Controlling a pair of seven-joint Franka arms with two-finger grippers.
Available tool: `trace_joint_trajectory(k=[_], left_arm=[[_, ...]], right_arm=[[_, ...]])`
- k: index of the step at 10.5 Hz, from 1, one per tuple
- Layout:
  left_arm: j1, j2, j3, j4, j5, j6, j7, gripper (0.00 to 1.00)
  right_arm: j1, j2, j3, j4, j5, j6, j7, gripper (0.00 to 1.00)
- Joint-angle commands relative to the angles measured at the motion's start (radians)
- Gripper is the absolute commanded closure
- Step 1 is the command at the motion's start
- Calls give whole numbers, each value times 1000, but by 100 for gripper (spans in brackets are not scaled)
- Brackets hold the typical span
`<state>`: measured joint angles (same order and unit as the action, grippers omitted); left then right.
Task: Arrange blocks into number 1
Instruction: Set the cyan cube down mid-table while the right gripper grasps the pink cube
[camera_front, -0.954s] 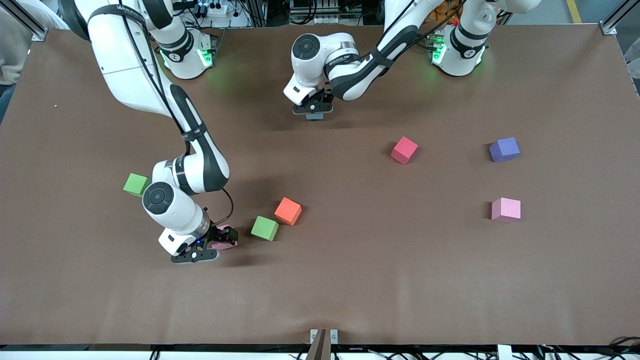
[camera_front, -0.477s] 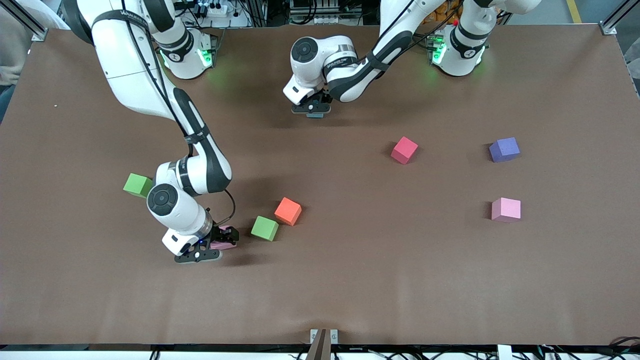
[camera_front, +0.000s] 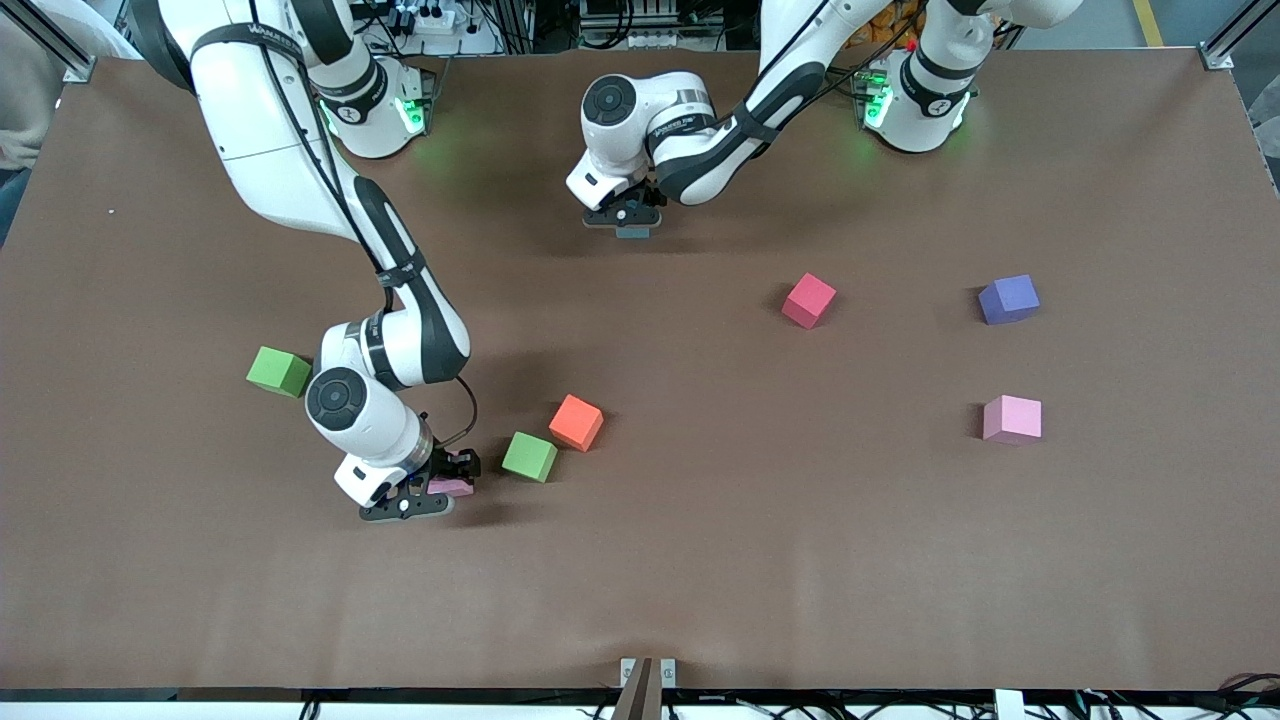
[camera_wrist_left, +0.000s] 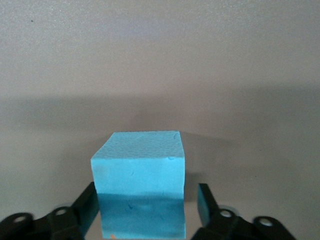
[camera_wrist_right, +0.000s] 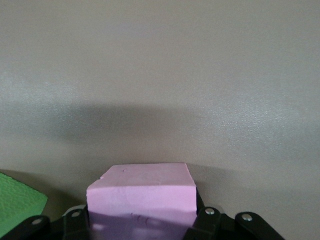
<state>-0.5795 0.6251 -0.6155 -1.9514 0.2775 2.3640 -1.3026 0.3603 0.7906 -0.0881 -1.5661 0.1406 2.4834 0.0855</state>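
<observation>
**A:** Front view, starting at the right arm's end of the worktop (camera_front: 700, 580): where is everything, measured from the orange cube (camera_front: 576, 422)?

**B:** The outer green cube (camera_front: 279, 371) lies well toward the right arm's end from it. Next is the right end effector (camera_front: 440, 490), down at the worktop and nearer the camera than the orange cube. Its fingers are closing in on both sides of the near pink cube (camera_front: 455, 487). The inner green cube (camera_front: 529, 456) sits just beside the orange cube.

**A:** And the left end effector (camera_front: 628, 222)?

**B:** It is much farther from the camera than the orange cube, low over the blue cube (camera_wrist_left: 137, 160). The jaws stand wide, with a gap visible at one side. The crimson cube (camera_front: 809, 300), the purple cube (camera_front: 1008, 299) and the spare pink cube (camera_front: 1012, 419) lie toward the left arm's end.

**A:** How should the pick go?

**B:** I'd lift the pink cube straight up, because the inner green cube is close and foam squashes. Keep the grip centred and level, then carry it toward the blue cube. The left arm should rise vertically so it doesn't drag the blue cube.
</observation>
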Motion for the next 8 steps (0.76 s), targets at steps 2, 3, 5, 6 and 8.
trace_joint_trajectory(k=[2,3,5,6,8], left_arm=[[1,-45,3,6,14,-54,-12,0],[4,-76,3,12,8,-78,-13,0],[23,-132,3,34,-21,-136,-14,0],[52,-168,5,38,-37,-153,-20,0],[117,-226,8,34,-38,-176,-82,0]], right_arm=[[9,-14,-12,-6,17,-5,4,36],[6,-20,-12,-6,17,-5,4,36],[3,-46,-13,-8,16,-5,3,37],[5,-71,-19,-18,16,-12,7,37],[47,-173,-67,-89,16,-17,55,37]])
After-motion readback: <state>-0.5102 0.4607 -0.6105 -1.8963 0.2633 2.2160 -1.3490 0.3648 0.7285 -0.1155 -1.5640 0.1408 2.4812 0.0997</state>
